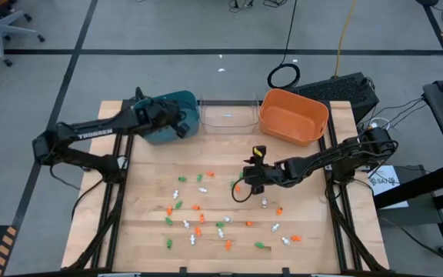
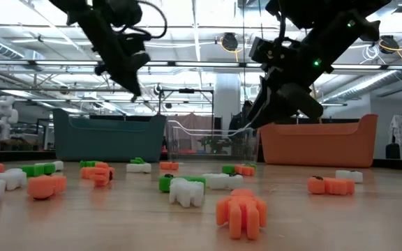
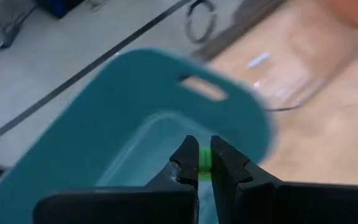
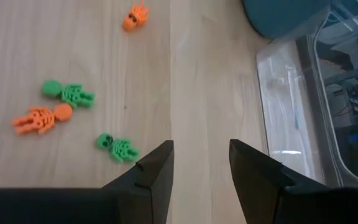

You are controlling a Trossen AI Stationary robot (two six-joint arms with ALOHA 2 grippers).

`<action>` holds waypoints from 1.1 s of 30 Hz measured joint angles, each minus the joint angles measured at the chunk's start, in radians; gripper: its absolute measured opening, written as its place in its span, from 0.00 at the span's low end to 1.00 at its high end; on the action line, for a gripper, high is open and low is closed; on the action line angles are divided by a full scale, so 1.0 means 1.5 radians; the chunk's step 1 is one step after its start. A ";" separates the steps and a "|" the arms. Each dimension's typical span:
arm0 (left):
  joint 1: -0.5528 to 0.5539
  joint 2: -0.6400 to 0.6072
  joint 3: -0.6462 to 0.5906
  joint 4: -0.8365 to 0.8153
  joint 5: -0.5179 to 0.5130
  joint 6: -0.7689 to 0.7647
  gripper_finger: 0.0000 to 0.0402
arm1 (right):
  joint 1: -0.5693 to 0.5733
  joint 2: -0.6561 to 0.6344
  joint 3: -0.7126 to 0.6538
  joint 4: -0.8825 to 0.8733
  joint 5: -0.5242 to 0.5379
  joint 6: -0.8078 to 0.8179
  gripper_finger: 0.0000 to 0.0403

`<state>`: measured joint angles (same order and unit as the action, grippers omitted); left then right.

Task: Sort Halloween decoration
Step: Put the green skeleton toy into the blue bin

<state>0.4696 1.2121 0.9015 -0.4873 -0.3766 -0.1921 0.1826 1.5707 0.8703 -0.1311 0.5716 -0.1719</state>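
Wooden slats make up the pale table top (image 1: 148,192), which stands in a large workshop with a grey floor. Three plastic bins line its far edge: a teal bin (image 1: 177,115) on one side, a clear see-through bin (image 1: 228,115) in the middle touching it, and an orange bin (image 1: 293,115) just beside the clear one.

Nearer than the clear bin, a few dozen tiny plastic skeleton figures in orange, green and white, the Halloween decoration (image 1: 206,219), lie scattered loosely across the wood. No colour has been gathered into a group there.

Over the teal bin hangs the left gripper (image 3: 204,163), its two dark fingers pressed together on a small bright green trinket (image 3: 204,160). Below it the bin's pale inside shows; whether other pieces already lie in there cannot be told.

On the orange-bin side of the clear bin, and nearer than it, the right gripper (image 4: 201,163) hovers above bare wood, fingers spread and holding nothing. Two green skeletons (image 4: 117,147) and an orange skeleton (image 4: 41,118) lie near it on the table.

Judging by the spread of figures, sorting looks to be at an early stage: one green piece appears about to go into the teal bin, and nearly everything else remains to be picked up. The orange bin looks empty from above.
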 joint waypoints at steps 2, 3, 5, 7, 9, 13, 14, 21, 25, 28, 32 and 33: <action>0.046 -0.004 -0.007 0.004 0.028 0.009 0.03 | 0.000 0.000 0.000 0.010 0.000 -0.002 0.35; 0.071 -0.003 -0.015 0.007 0.052 0.009 0.03 | 0.000 0.000 0.000 0.011 0.000 -0.003 0.35; 0.111 0.007 -0.030 0.006 0.096 -0.003 0.03 | 0.000 0.000 0.000 0.012 0.000 -0.004 0.35; 0.133 0.020 -0.042 0.004 0.121 -0.023 0.03 | 0.000 0.000 0.000 0.010 0.000 -0.003 0.35; 0.142 0.029 -0.054 0.011 0.128 -0.026 0.03 | 0.000 0.000 0.000 0.010 0.000 -0.004 0.35; 0.150 0.058 -0.073 0.038 0.124 -0.023 0.03 | 0.000 0.000 0.000 0.010 0.000 -0.004 0.35; 0.150 0.066 -0.074 0.037 0.121 -0.023 0.03 | 0.000 0.000 0.000 0.010 0.000 -0.004 0.35; 0.150 0.132 -0.081 0.041 0.087 -0.026 0.03 | 0.000 0.000 0.000 0.010 0.000 -0.003 0.35; 0.150 0.153 -0.081 0.042 0.067 -0.028 0.03 | 0.000 0.000 0.000 0.010 0.000 -0.002 0.35; 0.150 0.156 -0.081 0.041 0.055 -0.043 0.06 | 0.000 0.000 0.000 0.010 0.000 0.001 0.35; 0.150 0.156 -0.081 0.041 0.054 -0.043 0.17 | 0.000 0.000 0.000 0.010 0.000 0.002 0.35; 0.150 0.156 -0.081 0.040 0.053 -0.043 0.19 | 0.000 0.000 0.000 0.010 0.000 0.002 0.35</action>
<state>0.6941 1.4456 0.7795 -0.4271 -0.2968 -0.2565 0.1829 1.5707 0.8703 -0.1162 0.5713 -0.1696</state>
